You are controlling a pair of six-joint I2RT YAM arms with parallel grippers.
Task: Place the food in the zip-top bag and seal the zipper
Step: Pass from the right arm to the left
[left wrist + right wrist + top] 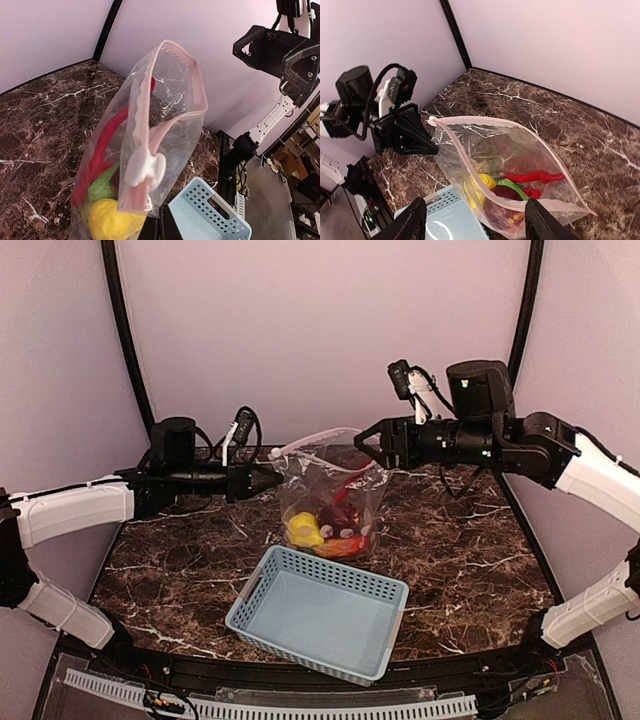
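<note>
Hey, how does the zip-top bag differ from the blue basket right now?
The zip-top bag is clear and stands upright; the basket is light blue lattice and lies flat. The bag holds the food; the basket holds none. Both sit on the table, open at the top.

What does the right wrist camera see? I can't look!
A clear dotted plastic bag stands open, holding toy peppers and a thin red chilli. The left pincer grips its edge; the right pincer is open. A light blue lattice basket lies beside it.
</note>
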